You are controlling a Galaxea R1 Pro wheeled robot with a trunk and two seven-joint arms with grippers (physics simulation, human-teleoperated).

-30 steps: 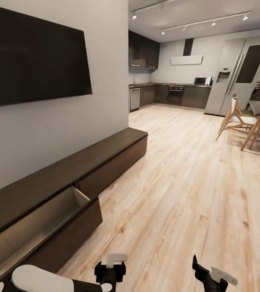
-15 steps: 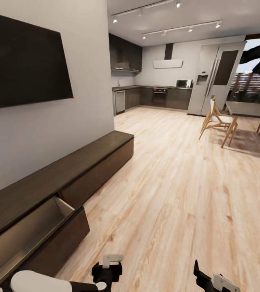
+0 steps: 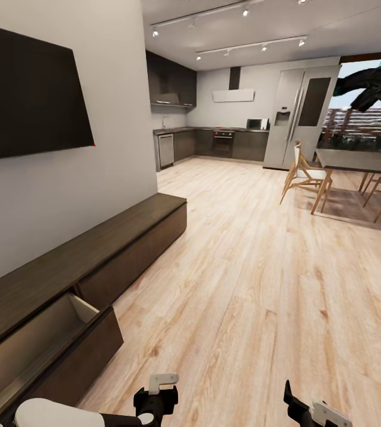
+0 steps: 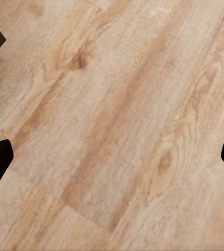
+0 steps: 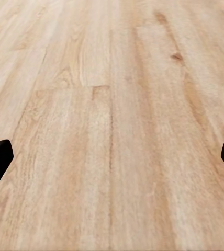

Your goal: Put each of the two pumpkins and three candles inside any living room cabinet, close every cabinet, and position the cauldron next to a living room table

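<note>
At the lower left of the head view we see the cabinet [image 3: 113, 249], the long low dark-brown unit running along the wall under the television [image 3: 27, 98]. One drawer [image 3: 66, 332] near us stands pulled out, its light tan inside showing, and nothing can be made out in the part we can see. The other drawer fronts look flush.

Both arms hang low at the bottom edge of the head view. The left gripper [image 4: 112, 157] has its two dark fingertips spread to the far edges of its wrist view, with bare floor [image 3: 262, 284] between them: released, holding nothing. The right gripper [image 5: 112, 157] looks the same over the planks, fingers wide apart and empty.

We judge that we are between steps, in transit with free hands. No pumpkin, candle or cauldron appears here, and the coffee table is not in sight either (the table at the right of the frame is a dining table [image 3: 356, 161] with wooden chairs [image 3: 303, 178], beside the kitchen, so not ours).

The next move calls for turning or driving until one of the small things comes into sight, then lining up an open gripper over it. The open drawer is a ready place to deposit, and it must be pushed shut before the task is done.
</note>
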